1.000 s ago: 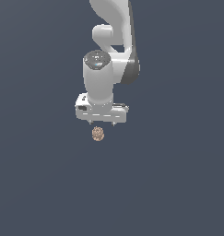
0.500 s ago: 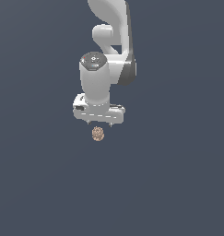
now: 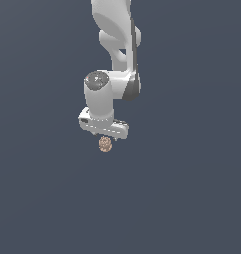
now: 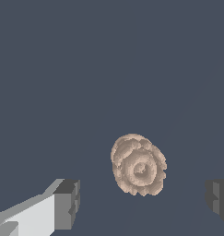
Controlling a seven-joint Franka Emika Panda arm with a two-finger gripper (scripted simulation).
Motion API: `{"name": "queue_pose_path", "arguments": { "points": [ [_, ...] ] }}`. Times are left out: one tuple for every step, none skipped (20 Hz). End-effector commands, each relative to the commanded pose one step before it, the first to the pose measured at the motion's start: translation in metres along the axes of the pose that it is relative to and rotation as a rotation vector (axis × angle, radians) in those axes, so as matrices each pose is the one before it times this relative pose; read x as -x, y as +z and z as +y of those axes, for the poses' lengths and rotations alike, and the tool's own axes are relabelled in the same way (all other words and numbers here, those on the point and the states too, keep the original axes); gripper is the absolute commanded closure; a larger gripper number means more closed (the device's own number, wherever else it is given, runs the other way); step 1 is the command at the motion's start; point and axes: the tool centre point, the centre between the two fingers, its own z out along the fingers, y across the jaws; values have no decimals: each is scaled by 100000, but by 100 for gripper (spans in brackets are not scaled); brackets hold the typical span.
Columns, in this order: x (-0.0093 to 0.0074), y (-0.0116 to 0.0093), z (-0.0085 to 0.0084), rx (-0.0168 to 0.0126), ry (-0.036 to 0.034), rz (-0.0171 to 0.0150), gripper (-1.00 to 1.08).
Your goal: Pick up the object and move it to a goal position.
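Your gripper [image 4: 141,203] is released, its grey-padded fingers [image 4: 67,205] spread wide with the object [image 4: 138,164] between them and touching neither. The object is a small tan-brown lump, knobbly, with ringed ridges around a central dimple. In the exterior view it sits on the flat, dark slate-blue surface [image 3: 191,198] just below the gripper [image 3: 105,135], at about 6 o'clock from it. Beyond, the smooth white arm [image 3: 117,44] rises out of frame toward 12 o'clock.
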Motion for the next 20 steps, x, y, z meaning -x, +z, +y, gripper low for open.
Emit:
{"name": "queue_pose_path", "arguments": {
  "points": [
    [412,1222,506,-241,3742,40,-92],
    [131,372,168,-52,1139,-5,-92],
    [114,321,149,-40,989,-3,-92],
    [97,270,127,-30,837,-2,-92],
    [80,220,106,-21,687,-1,-92],
    [62,170,84,-15,535,0,-92],
    [45,121,60,-10,381,0,-92],
    [27,73,36,-6,229,0,-92],
    [8,24,17,-2,85,0,-92],
    [-24,-99,-47,50,-454,-113,-92],
    [1,35,-1,0,0,0,-92],
    [4,105,-4,0,0,0,-92],
    [7,174,-6,0,0,0,-92],
    [6,236,18,-4,47,11,-92],
    [15,310,-11,0,0,0,-92],
    [11,368,25,-4,67,16,-92],
    [18,436,12,-3,47,11,-92],
    [21,500,10,-3,47,11,-92],
    [23,556,8,-3,47,11,-92],
    [19,526,8,-3,47,11,-92]
  ]
}}
